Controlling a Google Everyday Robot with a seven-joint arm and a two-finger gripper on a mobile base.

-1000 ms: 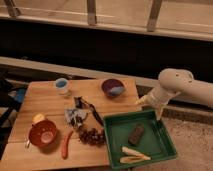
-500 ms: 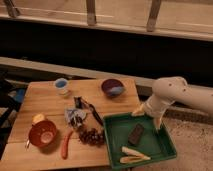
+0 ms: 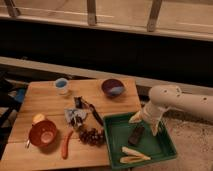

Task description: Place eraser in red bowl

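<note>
Camera view: the eraser (image 3: 136, 134) lies flat in the green tray (image 3: 165, 147), just below the gripper (image 3: 143, 125). The gripper hangs over the tray's upper part, its fingers spread wide apart and holding nothing. Two pale banana-like pieces (image 3: 131, 155) lie lower in the tray. The red bowl (image 3: 42, 134) sits well away to the gripper's left in the picture, on the wooden table (image 3: 40, 100). The purple bowl (image 3: 113, 87) stands above and left of the gripper.
</note>
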